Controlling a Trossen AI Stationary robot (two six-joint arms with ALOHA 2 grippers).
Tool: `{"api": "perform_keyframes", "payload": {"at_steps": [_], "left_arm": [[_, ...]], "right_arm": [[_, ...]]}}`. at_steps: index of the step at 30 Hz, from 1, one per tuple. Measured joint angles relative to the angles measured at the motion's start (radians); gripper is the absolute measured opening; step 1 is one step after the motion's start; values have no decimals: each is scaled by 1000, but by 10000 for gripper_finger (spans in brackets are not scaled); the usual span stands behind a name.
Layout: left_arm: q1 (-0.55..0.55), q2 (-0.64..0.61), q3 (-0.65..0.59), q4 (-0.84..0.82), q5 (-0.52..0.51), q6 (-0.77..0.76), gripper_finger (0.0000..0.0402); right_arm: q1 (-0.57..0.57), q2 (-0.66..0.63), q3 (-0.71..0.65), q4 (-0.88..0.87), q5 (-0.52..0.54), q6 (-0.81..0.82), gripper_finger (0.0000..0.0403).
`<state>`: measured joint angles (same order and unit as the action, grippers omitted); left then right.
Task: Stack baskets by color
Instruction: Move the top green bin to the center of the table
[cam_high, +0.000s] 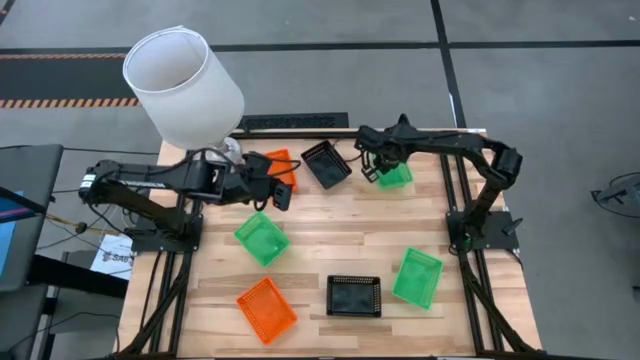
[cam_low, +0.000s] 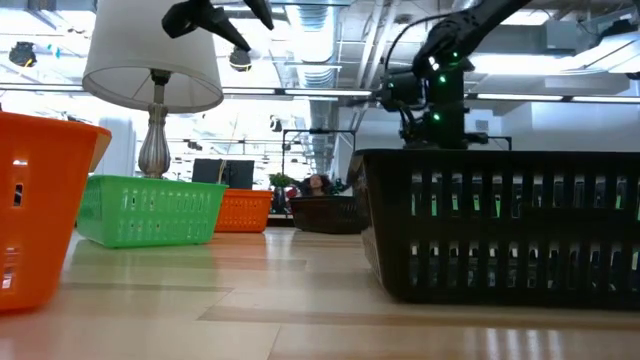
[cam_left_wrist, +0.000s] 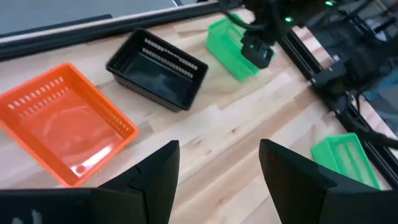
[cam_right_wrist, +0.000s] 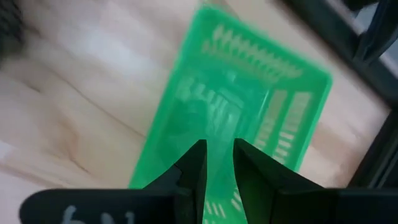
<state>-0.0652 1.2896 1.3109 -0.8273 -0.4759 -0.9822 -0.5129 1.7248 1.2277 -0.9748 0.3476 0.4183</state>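
My right gripper (cam_high: 376, 172) is part shut above a green basket (cam_high: 398, 176) at the table's far right; that basket also shows in the left wrist view (cam_left_wrist: 229, 45). My left gripper (cam_left_wrist: 214, 177) hangs open above bare wood, holding nothing, next to an orange basket (cam_left_wrist: 65, 121) and a black basket (cam_left_wrist: 158, 70) that rest on their bottoms at the far side. Nearer the front lie a green basket (cam_high: 262, 239), an orange basket (cam_high: 266, 308), a black basket (cam_high: 354, 296) and another green basket (cam_high: 418, 277). My right gripper holds nothing; the green basket below shows in the narrow gap between the two fingers. The fingers come steeply from above. The basket rests on the table.
A lamp with a white lampshade (cam_high: 183, 85) stands at the far left corner, over my left arm. A dark frame rail (cam_high: 455, 200) runs along the table's right edge. Bare wood lies open in the middle of the table (cam_high: 340, 230).
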Motion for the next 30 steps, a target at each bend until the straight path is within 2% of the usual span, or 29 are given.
{"api": "perform_keyframes", "payload": {"at_steps": [6,15,30], "left_arm": [[-44,-1,0,1,-1,-14,208],[-67,-2,0,1,-1,-27,208],[-67,-2,0,-60,-1,-53,208]], "right_arm": [[3,0,-102,50,-64,10,102],[77,0,-125,78,-131,58,102],[348,0,-125,104,-247,243,102]]}}
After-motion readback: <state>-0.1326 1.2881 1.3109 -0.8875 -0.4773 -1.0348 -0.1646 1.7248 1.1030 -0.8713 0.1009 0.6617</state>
